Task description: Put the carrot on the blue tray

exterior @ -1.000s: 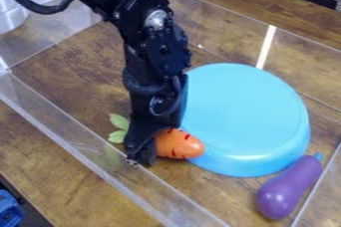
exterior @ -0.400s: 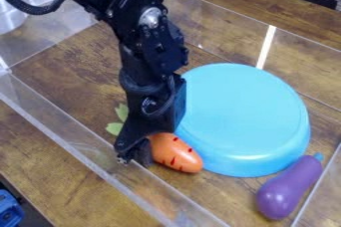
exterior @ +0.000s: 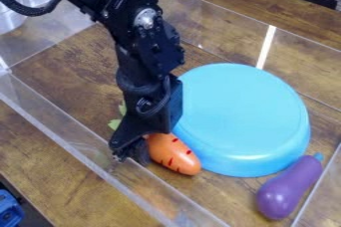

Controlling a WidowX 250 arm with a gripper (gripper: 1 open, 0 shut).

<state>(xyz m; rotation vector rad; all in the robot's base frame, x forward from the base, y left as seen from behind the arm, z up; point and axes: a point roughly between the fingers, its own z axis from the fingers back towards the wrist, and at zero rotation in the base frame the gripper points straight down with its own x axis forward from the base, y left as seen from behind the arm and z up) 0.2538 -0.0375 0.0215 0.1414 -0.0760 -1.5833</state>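
The black gripper is down low beside the blue tray, on the tray's left side as the camera sees it. Its fingers point downward at the carrot, close around the leafy end. How far apart the fingers stand cannot be made out, since the wrist and the dark finger parts overlap in this view; nor can I tell whether they grip the carrot or only sit around it. One dark fingertip shows at the near side of the carrot, next to the clear wall.

The carrot lies outside the tray, just beside the lower left part of its rim in the view. Its orange body, with short dark marks, slants so that the blunt orange end points toward the bottom right of the view, below the tray's edge. The green leaves peek out on the other side of the gripper, farther from the tray than the orange end. The leafy end of the carrot is partly hidden by the gripper.

The purple eggplant lies just off the tray's lower right side, its green stem end nearest the rim. The clear wall runs slantwise past the carrot, on the side away from the tray.
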